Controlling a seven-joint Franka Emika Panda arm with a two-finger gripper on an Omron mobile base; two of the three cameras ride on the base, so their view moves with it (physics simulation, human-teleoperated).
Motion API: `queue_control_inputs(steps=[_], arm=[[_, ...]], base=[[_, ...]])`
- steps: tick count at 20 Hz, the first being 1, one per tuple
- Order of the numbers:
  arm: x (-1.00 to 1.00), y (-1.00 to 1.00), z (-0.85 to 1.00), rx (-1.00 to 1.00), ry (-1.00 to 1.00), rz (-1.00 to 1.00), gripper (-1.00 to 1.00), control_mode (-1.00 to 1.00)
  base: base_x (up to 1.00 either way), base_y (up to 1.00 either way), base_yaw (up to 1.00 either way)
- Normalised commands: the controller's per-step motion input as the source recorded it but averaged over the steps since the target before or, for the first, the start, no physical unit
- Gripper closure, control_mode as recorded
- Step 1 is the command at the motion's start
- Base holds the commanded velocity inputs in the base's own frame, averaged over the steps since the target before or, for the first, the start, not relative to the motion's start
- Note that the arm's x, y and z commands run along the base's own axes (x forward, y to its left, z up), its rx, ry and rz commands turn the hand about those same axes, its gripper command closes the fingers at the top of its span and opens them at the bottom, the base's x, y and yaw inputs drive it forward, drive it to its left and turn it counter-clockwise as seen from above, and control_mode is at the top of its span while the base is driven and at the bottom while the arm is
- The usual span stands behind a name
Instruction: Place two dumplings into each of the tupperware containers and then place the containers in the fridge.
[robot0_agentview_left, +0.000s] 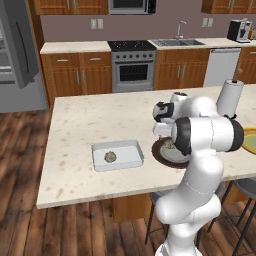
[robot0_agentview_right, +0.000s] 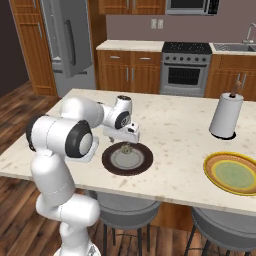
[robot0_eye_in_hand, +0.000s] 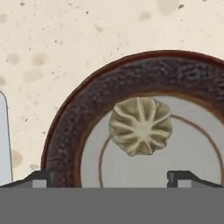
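In the hand view, a dumpling (robot0_eye_in_hand: 140, 126) is lying at the centre of the frame on the dark brown plate (robot0_eye_in_hand: 87, 113), just above the gap between the two fingertips (robot0_eye_in_hand: 41, 177). The gripper (robot0_eye_in_hand: 112, 177) is standing spread wide (holding and touching nothing) and is hovering over this plate.

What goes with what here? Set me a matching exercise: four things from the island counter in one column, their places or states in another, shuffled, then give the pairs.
Things:
1. dumpling under the gripper
2. white container
3. paper towel roll
4. yellow plate

Places or states:
A. stands upright behind the yellow plate
B. holds one dumpling
C. lies on the dark brown plate
D. bare, at the right end of the counter

The gripper is open above the brown plate.

Pairs: 1-C, 2-B, 3-A, 4-D
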Motion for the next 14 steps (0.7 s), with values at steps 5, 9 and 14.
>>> queue_control_inputs(steps=[5, 9, 14], arm=[[0.15, -0.41, -0.24, 0.00, 0.00, 0.00, -1.00, -1.00], [0.04, -0.03, -0.33, 0.00, 0.04, 0.00, -1.00, -1.00], [0.00, 0.00, -0.24, 0.00, 0.08, 0.01, -1.00, -1.00]], base=[[0.00, 0.00, 0.00], [0.00, 0.00, 0.00], [0.00, 0.00, 0.00]])
